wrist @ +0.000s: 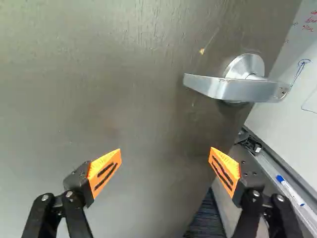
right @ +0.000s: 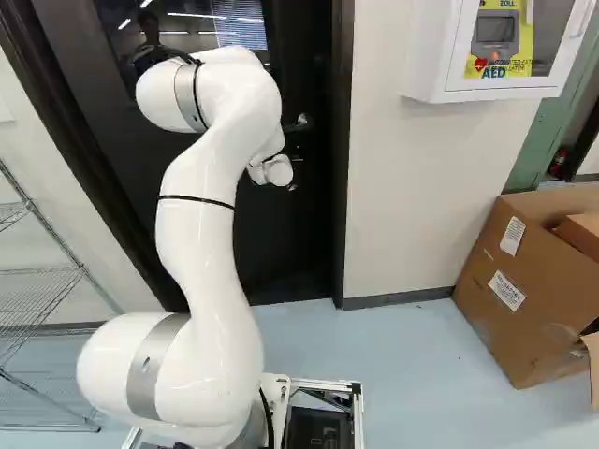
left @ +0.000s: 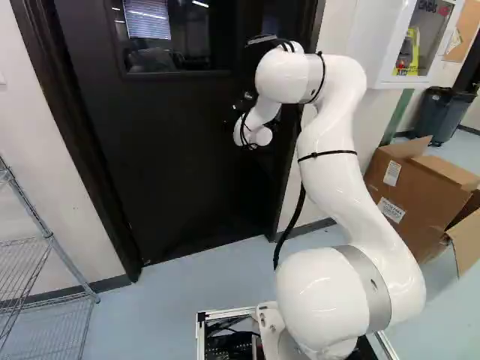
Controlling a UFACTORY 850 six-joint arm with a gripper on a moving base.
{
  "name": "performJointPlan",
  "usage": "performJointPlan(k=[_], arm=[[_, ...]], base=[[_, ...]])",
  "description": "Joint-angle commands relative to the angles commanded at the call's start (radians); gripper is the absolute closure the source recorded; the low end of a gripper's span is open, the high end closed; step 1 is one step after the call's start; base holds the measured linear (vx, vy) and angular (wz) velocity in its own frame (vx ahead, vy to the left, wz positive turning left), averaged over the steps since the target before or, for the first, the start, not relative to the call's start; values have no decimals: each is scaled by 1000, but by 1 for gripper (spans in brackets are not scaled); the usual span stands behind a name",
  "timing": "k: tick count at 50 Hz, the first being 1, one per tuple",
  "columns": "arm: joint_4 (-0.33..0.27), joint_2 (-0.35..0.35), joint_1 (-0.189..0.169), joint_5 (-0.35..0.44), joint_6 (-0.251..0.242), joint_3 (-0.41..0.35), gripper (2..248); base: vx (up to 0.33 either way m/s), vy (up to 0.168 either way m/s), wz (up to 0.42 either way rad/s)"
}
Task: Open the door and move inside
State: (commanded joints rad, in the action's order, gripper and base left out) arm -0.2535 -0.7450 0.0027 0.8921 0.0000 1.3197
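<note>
Gripper wide, orange pads well apart. Door spans ahead of it. Lever handle sits ahead, off toward one finger's side, apart from both fingers. Whiteboard beyond the handle, same side; blue-capped marker on its ledge, past that finger.

"ZOLL" and "AED" on yellow panel, carton labels apparently too small.
</note>
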Motion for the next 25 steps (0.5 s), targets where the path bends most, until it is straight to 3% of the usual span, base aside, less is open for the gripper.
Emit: performJointPlan(k=[25], arm=[[40, 120, 0, 0, 0, -165, 3]], base=[[0, 0, 0]])
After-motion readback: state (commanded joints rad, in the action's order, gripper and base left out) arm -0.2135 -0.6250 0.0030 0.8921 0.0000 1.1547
